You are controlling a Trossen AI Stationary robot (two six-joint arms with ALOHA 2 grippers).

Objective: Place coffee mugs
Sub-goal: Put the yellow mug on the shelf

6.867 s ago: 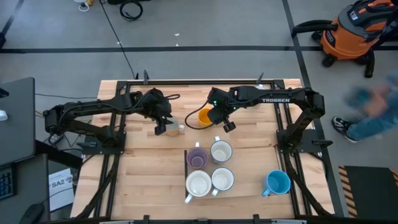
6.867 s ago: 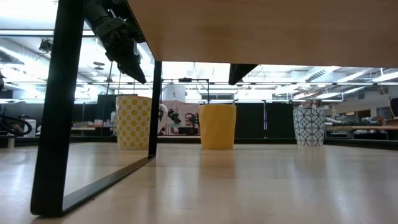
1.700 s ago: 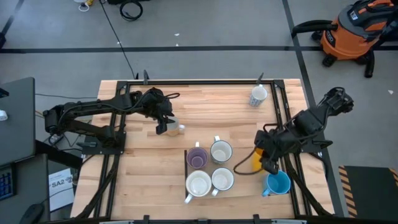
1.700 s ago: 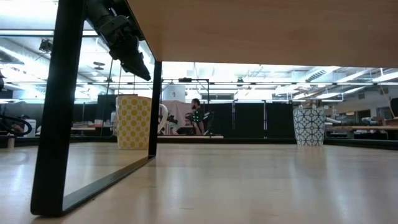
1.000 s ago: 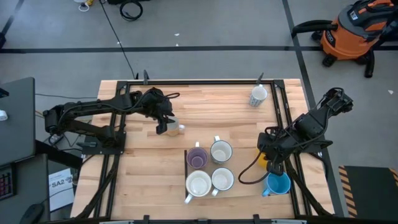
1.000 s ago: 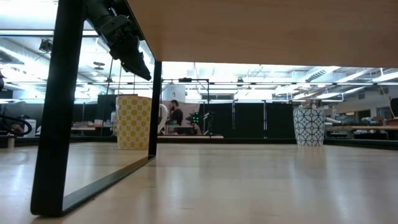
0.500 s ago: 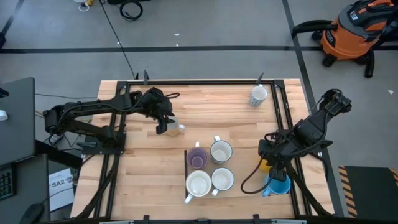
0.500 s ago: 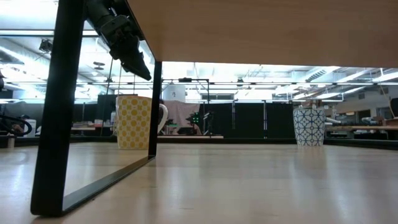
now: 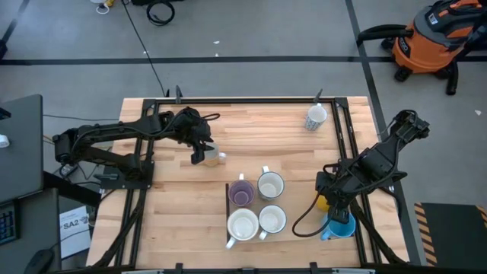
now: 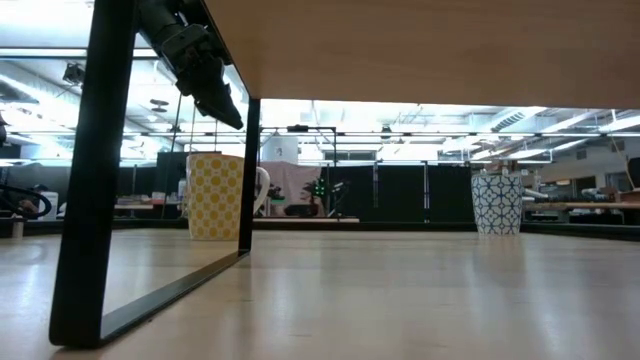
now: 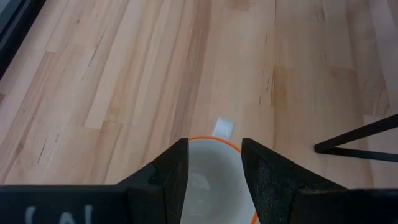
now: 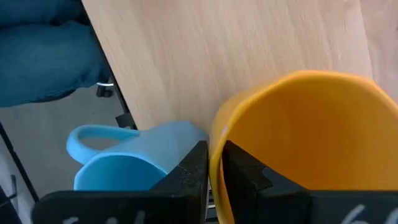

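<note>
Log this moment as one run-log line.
right gripper: pinching orange mug rim, beside blue mug | left gripper: astride white mug

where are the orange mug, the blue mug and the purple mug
orange mug (image 12: 311, 143), right wrist view, on its inner wall
blue mug (image 12: 130, 171), right wrist view, on its outer wall
purple mug (image 9: 242, 193), high view, on its inside

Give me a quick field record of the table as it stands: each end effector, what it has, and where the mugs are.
right end effector: pinching the orange mug's rim, beside the blue mug at the table's near right corner
left end effector: straddling the wall of an orange-rimmed white mug, left of centre
centre cluster: purple mug plus three white mugs
far right: patterned mug standing alone
</note>
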